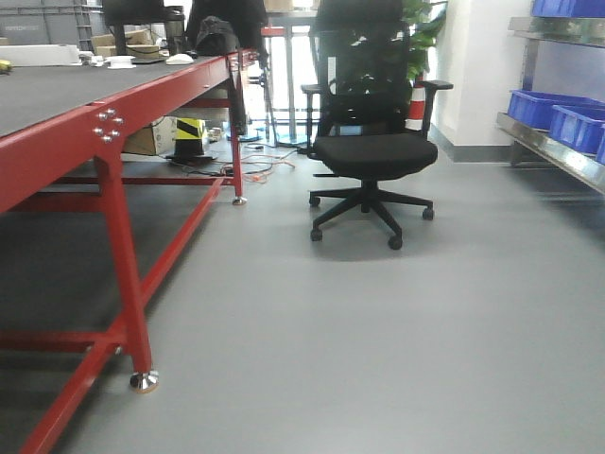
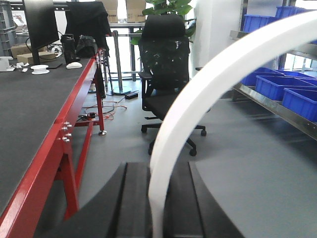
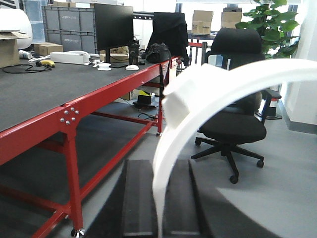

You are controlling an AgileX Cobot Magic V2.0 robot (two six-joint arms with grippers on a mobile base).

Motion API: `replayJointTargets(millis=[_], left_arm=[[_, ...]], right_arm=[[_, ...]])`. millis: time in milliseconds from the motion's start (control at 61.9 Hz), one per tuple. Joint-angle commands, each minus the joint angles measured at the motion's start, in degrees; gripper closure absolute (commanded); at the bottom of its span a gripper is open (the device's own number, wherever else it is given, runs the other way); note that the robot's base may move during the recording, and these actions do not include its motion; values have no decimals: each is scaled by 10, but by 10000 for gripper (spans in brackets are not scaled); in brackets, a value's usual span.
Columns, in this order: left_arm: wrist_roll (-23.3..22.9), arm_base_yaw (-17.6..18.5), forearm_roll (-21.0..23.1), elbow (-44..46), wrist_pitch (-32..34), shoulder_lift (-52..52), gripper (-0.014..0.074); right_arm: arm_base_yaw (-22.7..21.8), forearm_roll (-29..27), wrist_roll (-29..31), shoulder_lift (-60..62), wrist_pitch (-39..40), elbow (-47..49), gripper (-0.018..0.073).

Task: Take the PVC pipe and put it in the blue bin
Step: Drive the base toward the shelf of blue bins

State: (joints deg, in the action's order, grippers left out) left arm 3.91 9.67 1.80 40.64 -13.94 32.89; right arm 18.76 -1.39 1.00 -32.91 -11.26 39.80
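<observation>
In the left wrist view a white curved PVC pipe (image 2: 208,79) arcs up and to the right from between the black fingers. My left gripper (image 2: 158,166) is shut on its lower end. The right wrist view shows another white curved PVC pipe (image 3: 237,79) with a thicker fitting near its bend, and my right gripper (image 3: 159,163) is shut on it. Blue bins (image 1: 534,106) sit on a metal shelf at the right, also seen as blue bins (image 2: 270,84) in the left wrist view. Neither gripper shows in the front view.
A long red-framed table (image 1: 113,123) with a dark top runs along the left, its leg (image 1: 128,284) close by. A black office chair (image 1: 373,151) stands ahead on the grey floor. Cables and boxes lie under the far end of the table.
</observation>
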Motion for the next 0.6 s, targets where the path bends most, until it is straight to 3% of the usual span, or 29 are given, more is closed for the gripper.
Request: replayJointTargets(millis=[0, 582], left_arm=[[0, 3, 4, 0, 16, -3, 708], [0, 3, 4, 0, 16, -3, 708]], right_arm=[[1, 6, 3, 3, 14, -1, 713], [1, 6, 3, 3, 14, -1, 713]])
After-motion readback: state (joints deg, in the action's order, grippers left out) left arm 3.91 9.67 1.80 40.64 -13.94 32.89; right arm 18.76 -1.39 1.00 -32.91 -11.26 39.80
